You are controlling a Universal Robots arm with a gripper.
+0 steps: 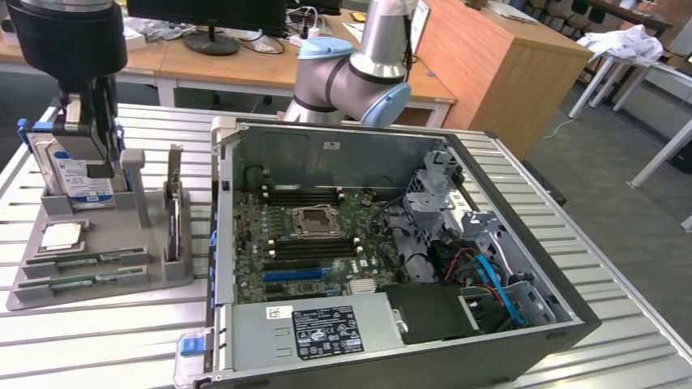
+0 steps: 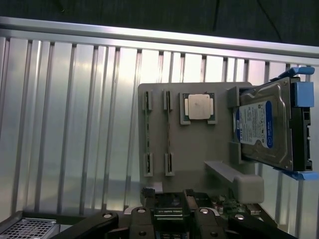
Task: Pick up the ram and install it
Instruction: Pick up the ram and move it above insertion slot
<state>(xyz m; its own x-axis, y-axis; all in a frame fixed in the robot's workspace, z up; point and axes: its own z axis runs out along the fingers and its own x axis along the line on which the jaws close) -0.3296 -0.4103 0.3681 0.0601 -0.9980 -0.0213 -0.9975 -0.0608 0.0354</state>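
- On the exterior view's left, a grey holder tray [image 1: 162,274] keeps two ram sticks [image 1: 81,261] in its front slots (untouched), with a CPU chip [image 1: 61,236] and an upright hard drive [image 1: 76,174].
- The gripper [image 1: 89,150] hovers over the tray, jaws partly open and empty.

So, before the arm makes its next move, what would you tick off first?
1. Gripper free: ok. The gripper is open and holds nothing.
2. Ram ready: ok. Two ram sticks sit in slots of the grey tray.
3. Gripper at the ram: not ok. It hangs above the tray near the hard drive and touches no stick.
4. Computer case open: ok. The motherboard is exposed.
5. Memory slots free: ok.
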